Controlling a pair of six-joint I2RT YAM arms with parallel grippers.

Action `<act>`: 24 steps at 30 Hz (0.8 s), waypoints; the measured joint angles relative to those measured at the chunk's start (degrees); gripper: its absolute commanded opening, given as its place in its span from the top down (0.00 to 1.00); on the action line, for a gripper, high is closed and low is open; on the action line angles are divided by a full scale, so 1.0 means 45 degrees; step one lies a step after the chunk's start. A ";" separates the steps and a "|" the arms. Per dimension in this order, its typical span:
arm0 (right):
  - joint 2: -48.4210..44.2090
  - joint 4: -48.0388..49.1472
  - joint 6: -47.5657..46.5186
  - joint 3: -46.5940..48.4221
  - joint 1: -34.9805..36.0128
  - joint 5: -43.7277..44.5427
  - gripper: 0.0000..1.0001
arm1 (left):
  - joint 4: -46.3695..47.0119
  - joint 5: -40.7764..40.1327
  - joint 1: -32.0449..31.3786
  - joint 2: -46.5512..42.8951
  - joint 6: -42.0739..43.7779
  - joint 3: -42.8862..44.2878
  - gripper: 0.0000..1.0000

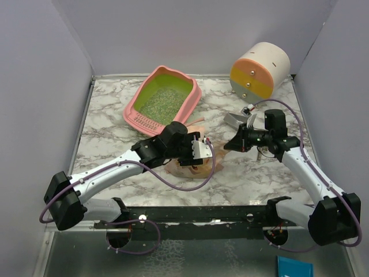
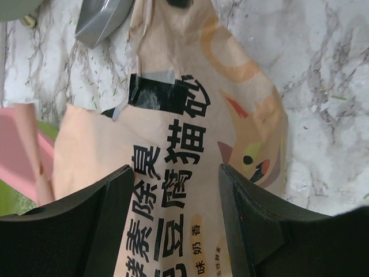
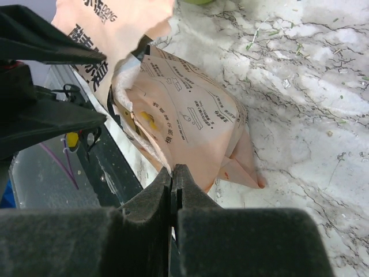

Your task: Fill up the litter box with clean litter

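Jaws of the left gripper (image 2: 176,179) stand spread astride the printed litter pouch (image 2: 190,104) lying on the desk (image 2: 323,86), likely to grasp it for pouring, while the right gripper (image 3: 173,173) has its jaws pressed together, on the pouch's edge, and the litter box (image 1: 136,107) just beyond holds some clean litter (image 1: 164,101).

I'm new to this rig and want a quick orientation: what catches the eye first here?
The pink litter box stands out at the back left, its green interior holding pale litter. In the middle, the left claw hangs open over a beige pouch with a cartoon cat. A round cream, orange and yellow cabinet stands back right.
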 measured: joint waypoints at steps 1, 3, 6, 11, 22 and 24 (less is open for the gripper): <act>-0.0039 -0.0024 -0.0024 0.0000 0.0000 0.0000 0.99 | 0.0272 -0.0267 0.0000 0.0015 0.0117 -0.0219 0.37; -0.0097 -0.0049 -0.0044 0.0000 -0.0005 0.0000 0.99 | 0.0738 -0.0612 -0.0005 0.0015 0.0369 -0.0544 0.37; -0.0107 -0.0068 -0.0049 0.0000 -0.0005 -0.0005 0.99 | 0.1462 -0.1059 -0.0005 0.0015 0.0680 -0.0777 0.37; -0.0107 -0.0131 -0.0087 0.0000 -0.0015 -0.0005 0.99 | 0.2079 -0.1243 -0.0034 0.0053 0.0971 -0.0797 0.37; -0.0107 -0.0699 -0.0277 0.0175 -0.0034 -0.0219 0.69 | 0.1831 -0.0505 -0.0087 0.0457 0.1049 -0.0923 0.42; -0.0112 -0.0772 -0.0209 0.0228 -0.0039 -0.0311 0.48 | 0.1661 -0.0301 -0.0087 0.0515 0.1025 -0.0923 0.44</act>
